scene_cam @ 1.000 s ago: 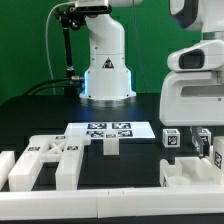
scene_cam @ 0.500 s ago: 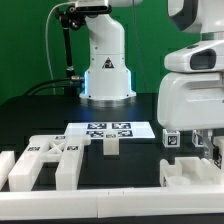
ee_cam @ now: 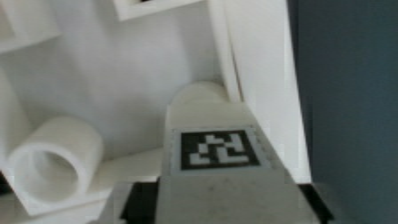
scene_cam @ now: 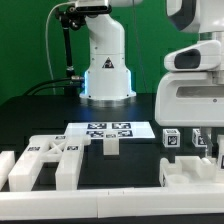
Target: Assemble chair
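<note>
White chair parts (scene_cam: 62, 168) on black table (scene_cam: 30, 115)

The panel (scene_cam: 45, 160) at lower left, the slab (scene_cam: 190, 172) at lower right and the post (ee_cam: 217, 140) look like smooth matt white plastic. The table (scene_cam: 140, 152) is dull black. The robot base (scene_cam: 105, 60) at upper centre is glossy white plastic. The marker board (scene_cam: 105, 129) looks like printed paper.

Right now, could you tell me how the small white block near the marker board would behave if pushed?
The small white block looks rigid and flat-sided, so it should slide rather than roll. It seems taller than wide, so a high push might tip it.
</note>
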`<act>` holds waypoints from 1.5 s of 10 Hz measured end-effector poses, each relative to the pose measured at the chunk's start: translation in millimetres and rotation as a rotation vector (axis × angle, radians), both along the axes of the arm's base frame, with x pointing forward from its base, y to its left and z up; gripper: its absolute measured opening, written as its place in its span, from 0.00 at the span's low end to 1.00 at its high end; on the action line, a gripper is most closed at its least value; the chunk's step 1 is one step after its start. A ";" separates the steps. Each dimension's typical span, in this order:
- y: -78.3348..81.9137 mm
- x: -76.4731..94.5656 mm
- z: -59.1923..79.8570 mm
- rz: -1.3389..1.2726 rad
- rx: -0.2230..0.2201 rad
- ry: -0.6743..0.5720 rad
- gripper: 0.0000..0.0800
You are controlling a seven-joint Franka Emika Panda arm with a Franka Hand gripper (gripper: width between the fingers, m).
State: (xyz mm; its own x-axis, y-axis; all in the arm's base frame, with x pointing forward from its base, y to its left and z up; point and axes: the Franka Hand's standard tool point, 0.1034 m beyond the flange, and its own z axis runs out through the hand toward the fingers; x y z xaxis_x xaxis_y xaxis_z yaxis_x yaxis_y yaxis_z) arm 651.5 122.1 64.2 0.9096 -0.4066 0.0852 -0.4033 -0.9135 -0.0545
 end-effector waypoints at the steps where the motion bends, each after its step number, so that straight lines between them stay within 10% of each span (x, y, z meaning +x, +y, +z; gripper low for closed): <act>1: -1.3 1.3 0.0 -0.153 0.018 0.005 0.36; 5: -3.1 -1.5 -1.4 -0.733 0.139 0.040 0.36; 10: -1.7 -2.3 -1.1 -0.942 0.165 0.055 0.36; 15: -11.6 -2.8 -1.9 -1.442 0.281 0.121 0.36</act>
